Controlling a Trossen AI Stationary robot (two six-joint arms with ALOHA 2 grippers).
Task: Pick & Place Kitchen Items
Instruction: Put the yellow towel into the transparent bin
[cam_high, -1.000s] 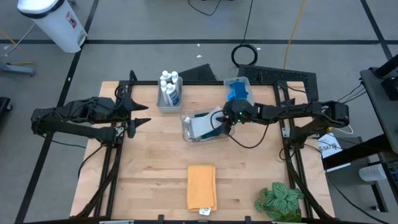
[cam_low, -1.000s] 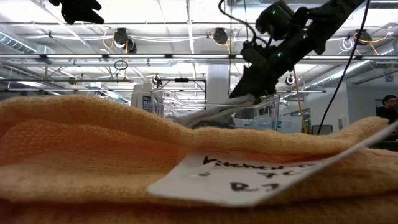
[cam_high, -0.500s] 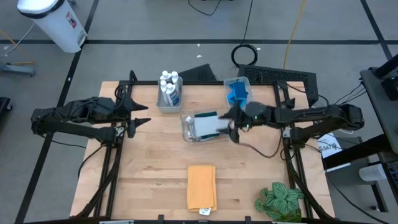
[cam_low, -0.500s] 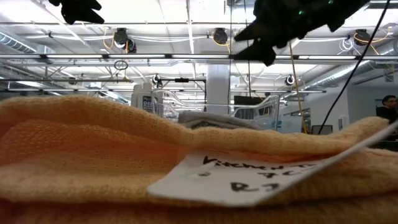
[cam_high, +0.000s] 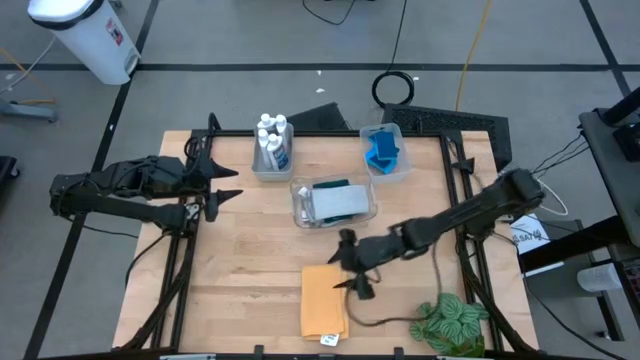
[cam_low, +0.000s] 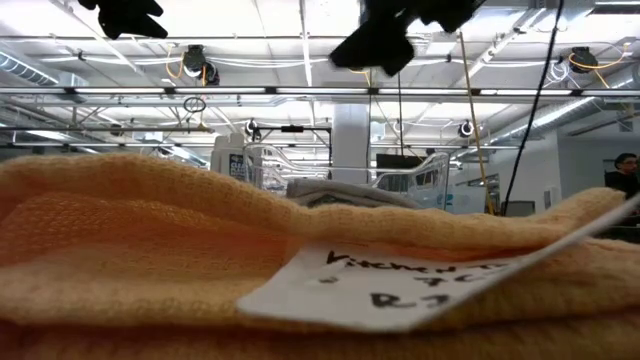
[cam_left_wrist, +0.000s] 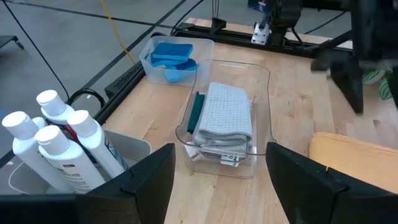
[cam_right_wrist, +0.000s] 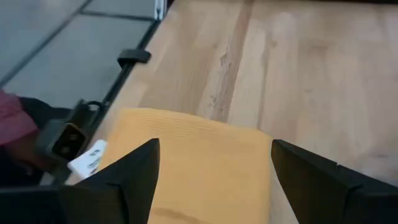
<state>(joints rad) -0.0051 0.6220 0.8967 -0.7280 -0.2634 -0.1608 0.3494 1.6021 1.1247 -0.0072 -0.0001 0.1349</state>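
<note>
Left gripper (cam_high: 222, 177) waiting at the table's left edge, fingers apart, empty. White bottles (cam_high: 272, 141) in a grey bin (cam_high: 258, 167). Grey cloth (cam_high: 338, 202) inside a clear bin (cam_high: 300, 213). Orange cloth (cam_high: 324, 300) flat near the front edge, right gripper (cam_high: 350, 265) just above its corner, fingers spread, empty.

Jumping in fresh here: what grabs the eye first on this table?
The right gripper, jaws open, hovers by the orange cloth at the table's near edge. Behind it, a clear bin at the centre holds a folded grey cloth. The left gripper waits open at the left.
</note>
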